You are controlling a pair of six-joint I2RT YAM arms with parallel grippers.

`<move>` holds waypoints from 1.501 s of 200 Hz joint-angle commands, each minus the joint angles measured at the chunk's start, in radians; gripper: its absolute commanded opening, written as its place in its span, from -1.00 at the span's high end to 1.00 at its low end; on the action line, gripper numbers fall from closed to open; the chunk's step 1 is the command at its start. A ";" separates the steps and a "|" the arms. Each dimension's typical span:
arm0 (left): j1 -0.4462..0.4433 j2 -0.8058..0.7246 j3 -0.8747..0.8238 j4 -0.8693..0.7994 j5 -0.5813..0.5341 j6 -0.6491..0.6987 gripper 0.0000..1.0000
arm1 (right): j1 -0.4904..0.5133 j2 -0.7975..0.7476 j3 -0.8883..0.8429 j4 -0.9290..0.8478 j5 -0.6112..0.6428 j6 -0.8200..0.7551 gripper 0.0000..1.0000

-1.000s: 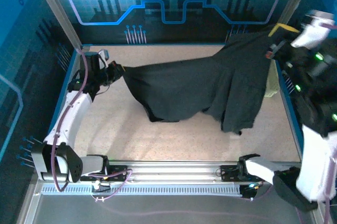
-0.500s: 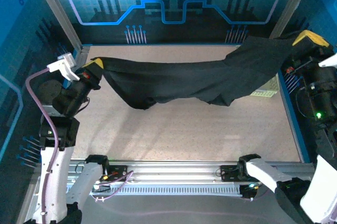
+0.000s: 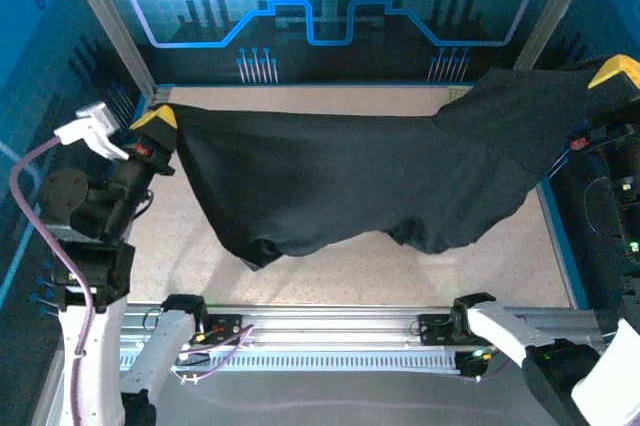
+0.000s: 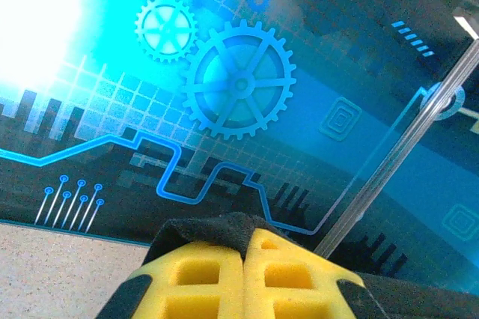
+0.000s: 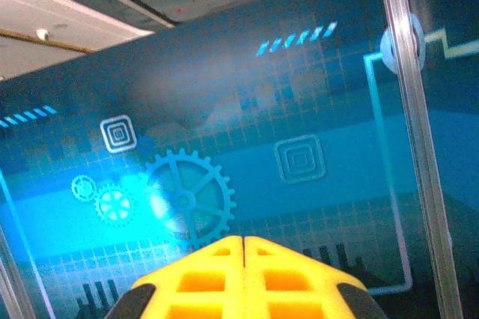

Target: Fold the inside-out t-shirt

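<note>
One black t-shirt (image 3: 350, 181) hangs stretched above the bench (image 3: 330, 271), from its far-left corner to its right edge. Two pairs of fingers hold it. The left fingers (image 3: 155, 118) are pressed together on one end, and the right fingers (image 3: 615, 71) are pressed together at the other.

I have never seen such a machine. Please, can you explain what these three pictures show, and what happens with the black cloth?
These are two robot arms fixed at the near edge of a table. The wide picture looks down from above and behind them. The other two come from a small camera on each wrist, so you see the yellow fingers up close. The left gripper and the right gripper are both closed, and between them they hold a black t-shirt stretched out above the table. In the left wrist picture, a bit of black fabric is pinched between the fingers.
</note>
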 commanded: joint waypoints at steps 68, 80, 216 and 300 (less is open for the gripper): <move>0.011 0.642 0.001 -0.089 -0.002 -0.004 1.00 | -0.014 0.383 -0.289 0.195 -0.021 -0.026 1.00; 0.011 0.727 0.023 -0.085 0.007 -0.005 0.99 | -0.014 0.459 -0.290 0.215 -0.033 -0.028 1.00; -0.078 0.522 -0.346 -0.225 -0.157 -0.127 -0.47 | 0.013 0.418 -0.731 0.085 -0.155 0.125 -0.57; -0.272 0.696 -0.603 0.024 -0.061 -0.227 -0.24 | 0.158 0.510 -1.287 0.259 -0.264 0.296 -0.51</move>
